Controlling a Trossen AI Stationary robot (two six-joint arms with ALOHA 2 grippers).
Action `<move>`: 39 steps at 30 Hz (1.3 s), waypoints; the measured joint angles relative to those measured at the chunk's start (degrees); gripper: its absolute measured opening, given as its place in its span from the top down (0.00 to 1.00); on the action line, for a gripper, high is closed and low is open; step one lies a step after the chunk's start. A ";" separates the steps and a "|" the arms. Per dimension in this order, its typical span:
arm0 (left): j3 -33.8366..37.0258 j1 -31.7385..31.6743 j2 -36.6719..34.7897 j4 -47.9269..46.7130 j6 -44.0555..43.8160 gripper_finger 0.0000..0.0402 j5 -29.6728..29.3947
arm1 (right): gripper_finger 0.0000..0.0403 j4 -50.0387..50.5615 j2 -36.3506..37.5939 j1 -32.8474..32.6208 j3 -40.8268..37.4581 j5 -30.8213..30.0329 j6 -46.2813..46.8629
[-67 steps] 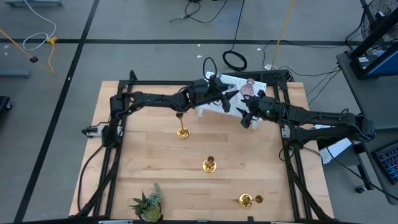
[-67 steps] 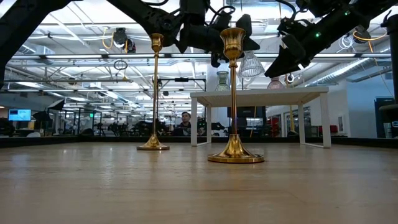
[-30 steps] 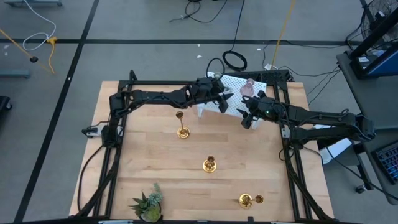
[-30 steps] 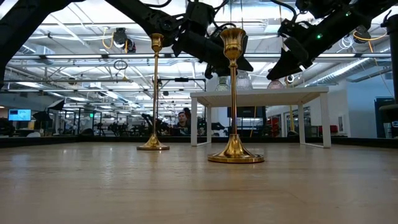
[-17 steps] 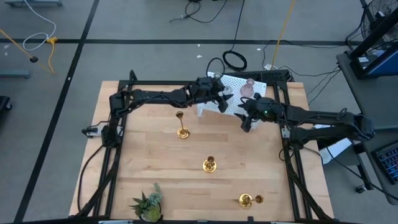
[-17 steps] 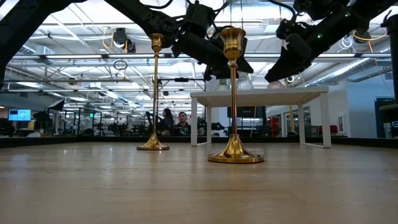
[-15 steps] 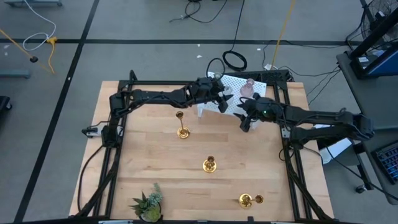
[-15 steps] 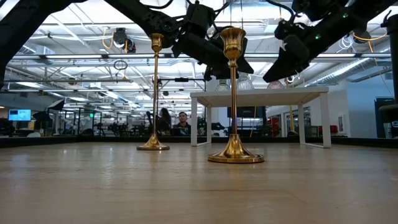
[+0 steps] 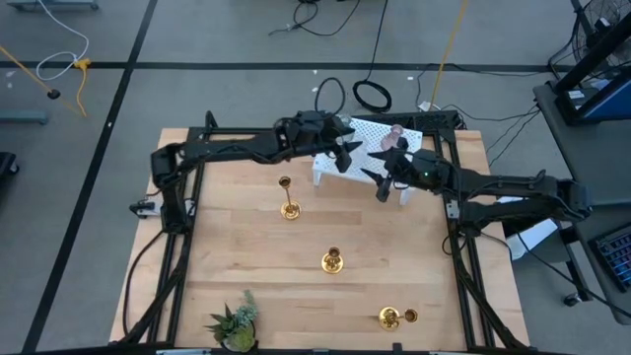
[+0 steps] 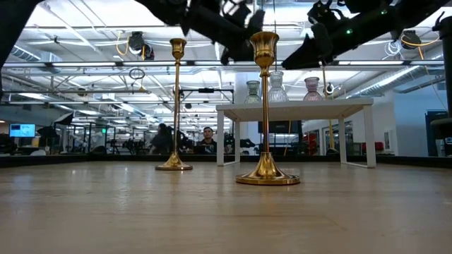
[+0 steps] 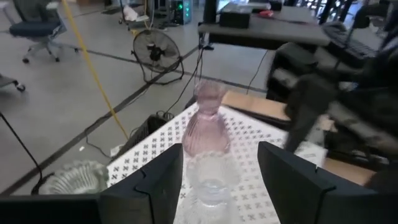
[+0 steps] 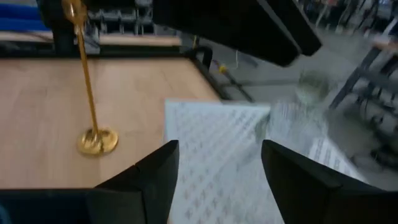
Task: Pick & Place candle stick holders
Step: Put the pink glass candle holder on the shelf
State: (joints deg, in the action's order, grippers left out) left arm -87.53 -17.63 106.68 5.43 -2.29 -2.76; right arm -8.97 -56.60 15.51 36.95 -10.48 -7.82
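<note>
Three glass candle stick holders stand on their bases on the white perforated rack [image 10: 295, 107]: grey-green [image 10: 253, 92], clear [image 10: 275, 86] and pink [image 10: 313, 88]. My left gripper [image 11: 221, 149] hangs open above the rack; the clear holder [image 11: 211, 177] stands below and ahead, between its fingers, untouched, with the pink one [image 11: 208, 124] behind. My right gripper [image 12: 221, 146] is open over the rack's near right side [image 9: 380, 185]. Three gold holders stand on the table: [image 9: 288, 207], [image 9: 333, 261], [image 9: 394, 318].
A small green spiky plant [image 9: 235, 325] sits at the table's near left. A black frame [image 9: 187, 247] runs along the table's edges. Bare wood lies between the gold holders and the rack. People show in the room beyond the table [image 10: 206, 137].
My left gripper has risen from the rack and drawn back a little toward the table's left, leaving the clear glass holder upright between the grey-green and pink ones. My right gripper has tipped up nearer to level and shifted slightly left.
</note>
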 joint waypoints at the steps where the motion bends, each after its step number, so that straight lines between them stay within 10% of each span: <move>1: 0.00 0.16 -1.05 -0.58 0.48 0.47 0.02 | 0.43 -1.25 -0.46 0.03 0.00 -0.14 -0.42; 19: 0.00 0.61 -28.64 -30.79 6.71 0.47 -0.22 | 0.32 -17.17 -6.05 0.51 -0.04 -8.05 -1.95; 39: 0.02 0.57 -30.22 -31.39 12.35 0.47 -0.29 | 0.33 -24.46 -14.18 7.88 1.25 -10.47 -9.98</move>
State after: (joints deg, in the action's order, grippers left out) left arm -87.50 -17.06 76.47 -25.96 10.06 -3.05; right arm -33.43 -70.78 23.39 38.20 -20.95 -17.80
